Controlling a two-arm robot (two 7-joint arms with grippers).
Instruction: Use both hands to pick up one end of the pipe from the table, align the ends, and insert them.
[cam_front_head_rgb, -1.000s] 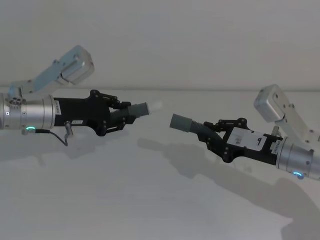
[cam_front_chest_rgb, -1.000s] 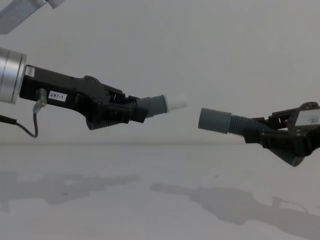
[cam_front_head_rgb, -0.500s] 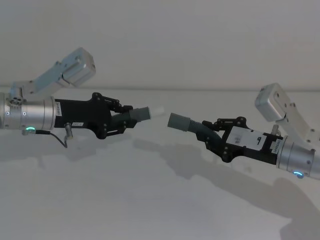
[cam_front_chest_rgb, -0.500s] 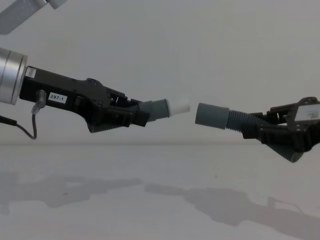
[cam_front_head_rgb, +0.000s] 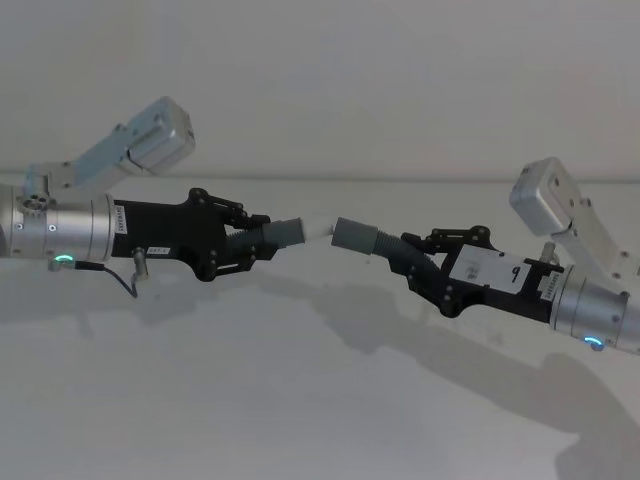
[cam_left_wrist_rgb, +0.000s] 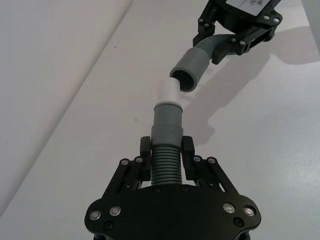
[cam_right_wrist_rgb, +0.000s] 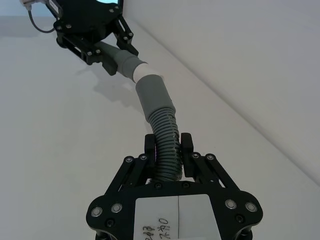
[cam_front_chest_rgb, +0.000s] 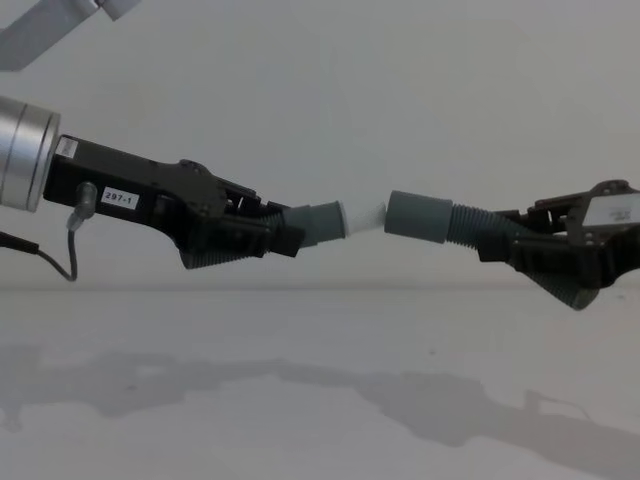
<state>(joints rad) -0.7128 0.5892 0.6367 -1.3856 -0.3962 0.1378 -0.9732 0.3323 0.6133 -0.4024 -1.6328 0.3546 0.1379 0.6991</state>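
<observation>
In the chest view the white tip (cam_front_chest_rgb: 365, 215) meets the mouth of the socket (cam_front_chest_rgb: 418, 216); whether any of it sits inside cannot be told, and in the left wrist view the socket's rim covers the tip's far end. The rear of the left pipe piece (cam_left_wrist_rgb: 167, 131) sticks out below the left gripper (cam_left_wrist_rgb: 166, 147) clamped on it. The right pipe piece (cam_right_wrist_rgb: 165, 125) likewise sticks out below the right gripper (cam_right_wrist_rgb: 168, 145). The left arm (cam_front_head_rgb: 60, 230) and right arm (cam_front_head_rgb: 600, 310) run off the head view's edges. The handwriting on the white label (cam_right_wrist_rgb: 160, 225) is unreadable.

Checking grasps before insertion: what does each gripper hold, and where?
Left gripper: white-tipped dark grey tube piece, ribbed stretch. Right gripper: socket-ended grey tube piece, ribbed stretch.
</observation>
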